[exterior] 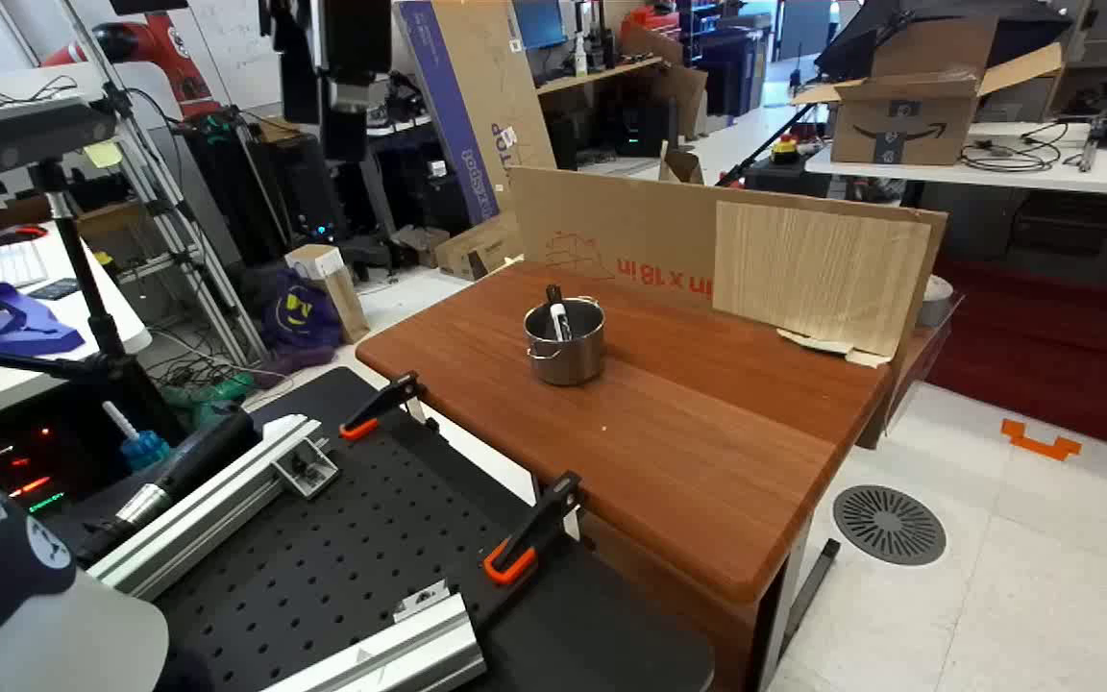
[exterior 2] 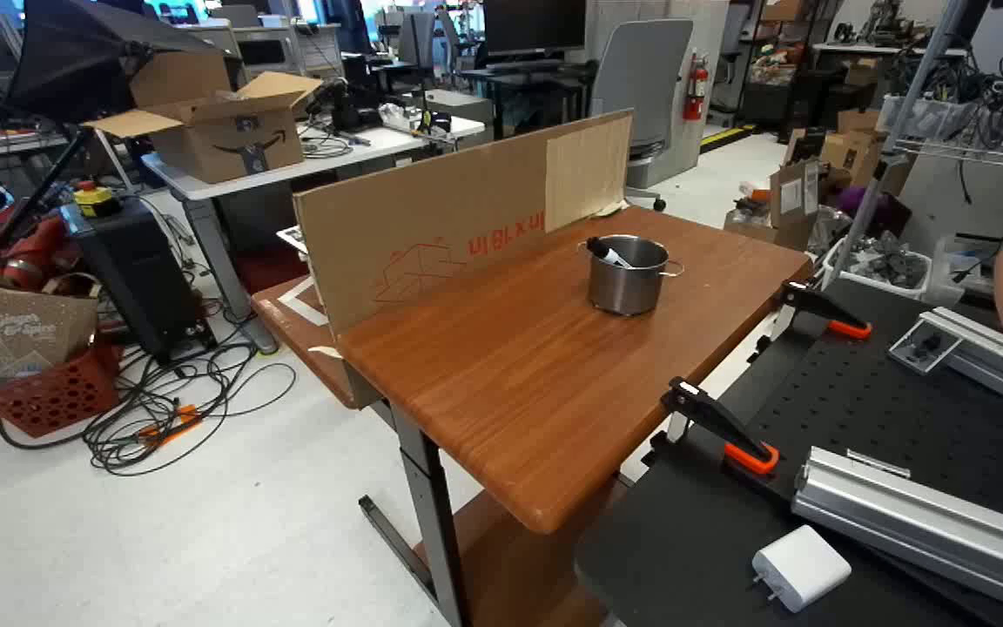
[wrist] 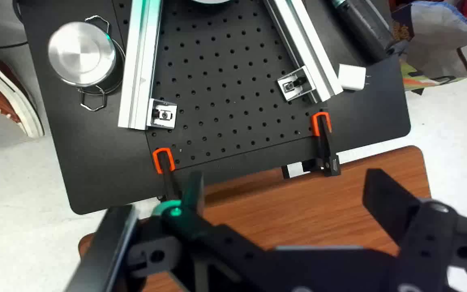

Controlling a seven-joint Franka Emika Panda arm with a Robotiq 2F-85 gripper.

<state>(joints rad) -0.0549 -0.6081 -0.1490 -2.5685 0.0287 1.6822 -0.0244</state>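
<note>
The gripper (wrist: 286, 184) hangs higher than the steel pot (exterior: 568, 356) and well apart from it, its fingers (wrist: 385, 198) spread wide. The pot stands upright on the tabletop (exterior: 688, 471), a marker (exterior: 561, 322) slanting inside. A cardboard panel (exterior 2: 467, 218) rises on one side of the pot, two clamps (exterior: 534, 527) opposite.
</note>
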